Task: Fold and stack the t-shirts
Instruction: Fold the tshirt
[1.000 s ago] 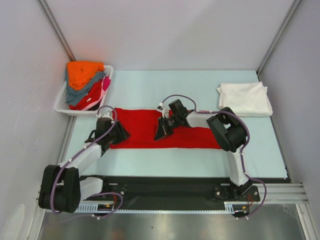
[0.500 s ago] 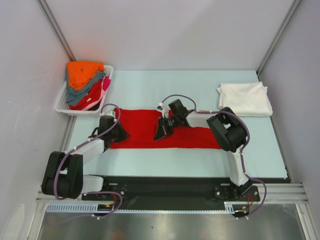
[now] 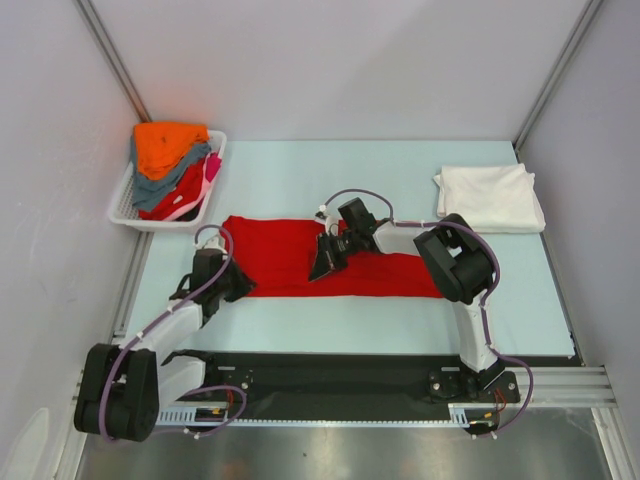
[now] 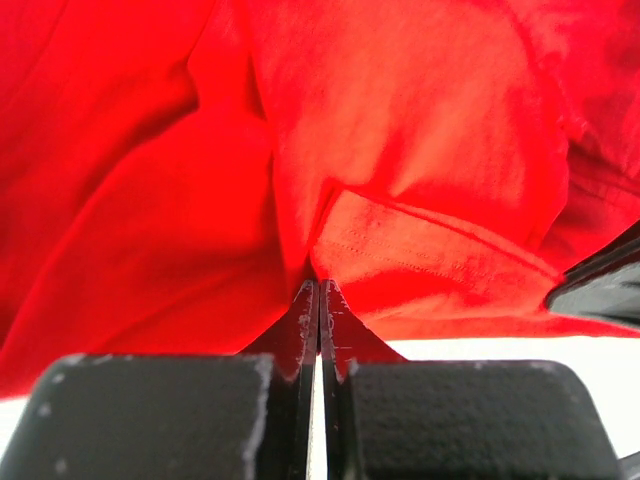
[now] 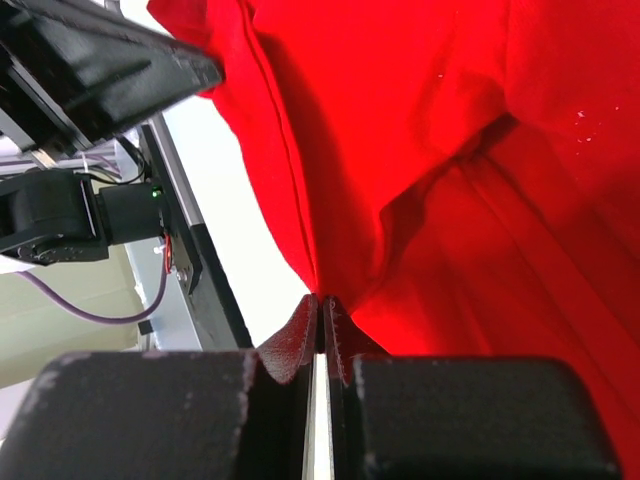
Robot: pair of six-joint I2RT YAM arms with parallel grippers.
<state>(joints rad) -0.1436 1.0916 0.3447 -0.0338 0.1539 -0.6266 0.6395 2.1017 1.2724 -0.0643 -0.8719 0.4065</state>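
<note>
Just changed: the left gripper has snapped closed on the near-left edge of the red t-shirt, and its arm has drawn back toward the near edge; the shirt's left end still looks flat and roughly square.
Meaning: a judgement, but the fold of this shirt seems to be starting, with the left end and middle of the cloth now pinched.
Left hand: jaws pressed together with a hem of red cloth caught at their tips.
Right hand: the right gripper is clamped tight on a ridge of the same shirt, near its middle; how much cloth lies between the tips I cannot quite tell.
Shirt: spread across the table's middle, between the two hands.
Elsewhere: a folded cream-white t-shirt at far right; the white basket at far left holds orange, grey-teal and red shirts.
</note>
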